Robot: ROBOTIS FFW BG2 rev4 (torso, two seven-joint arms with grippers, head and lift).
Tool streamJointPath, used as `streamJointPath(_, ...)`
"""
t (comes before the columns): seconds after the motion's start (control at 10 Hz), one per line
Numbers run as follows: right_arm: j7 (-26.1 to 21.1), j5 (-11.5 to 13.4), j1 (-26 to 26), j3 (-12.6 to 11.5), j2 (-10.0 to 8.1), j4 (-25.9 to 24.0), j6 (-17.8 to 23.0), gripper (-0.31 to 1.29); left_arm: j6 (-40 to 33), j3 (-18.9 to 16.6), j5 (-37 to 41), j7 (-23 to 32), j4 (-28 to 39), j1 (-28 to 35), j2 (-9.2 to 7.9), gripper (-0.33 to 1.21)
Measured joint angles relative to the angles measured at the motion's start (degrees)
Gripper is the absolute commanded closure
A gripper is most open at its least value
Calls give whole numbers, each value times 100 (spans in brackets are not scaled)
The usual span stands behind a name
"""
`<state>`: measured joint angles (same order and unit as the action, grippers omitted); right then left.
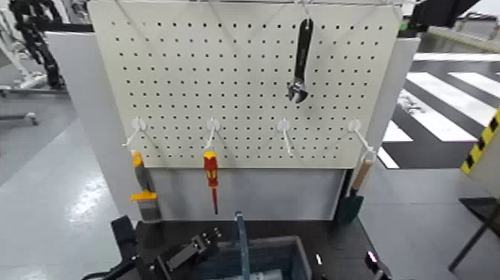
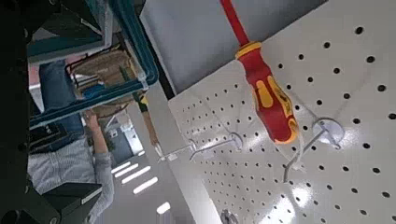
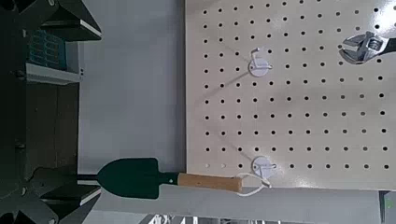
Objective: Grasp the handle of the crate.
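The dark blue-grey crate sits at the bottom centre of the head view, on the black tabletop below the pegboard. Its thin upright blue-grey handle rises from its middle. My left gripper is black and hovers just left of the handle, close to the crate's left rim and apart from the bar. My right gripper barely shows at the bottom right, to the right of the crate. The left wrist view shows the crate or the handle.
A white pegboard stands behind, holding a black wrench, a red-and-yellow screwdriver, an orange-handled scraper and a green trowel. A seated person and shelves show in the left wrist view.
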<state>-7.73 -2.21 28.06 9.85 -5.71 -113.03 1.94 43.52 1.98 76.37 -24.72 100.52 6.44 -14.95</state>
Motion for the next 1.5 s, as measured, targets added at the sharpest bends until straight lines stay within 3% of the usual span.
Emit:
streamJointPath(0.5,-91,54,138,36,62,200,373,15,457,422,1180,42,-574,-421,-136,13)
streamJointPath(1.2,-135,22,155,48,96,364,616,15,885,1108,2079,-58,-1487,-1117,-350,15)
streamJointPath(1.3,-141,22,150,44,97,371,636,15,906,1179,2125,-69,-1563,-1176,-359,21)
streamJointPath(1.4,-141,22,147,43,97,377,647,15,911,1204,2141,-63,-1594,-1197,-372,42)
streamJointPath(1.5,-141,24,142,42,97,382,653,15,912,1213,2146,-51,-1615,-1211,-383,82)
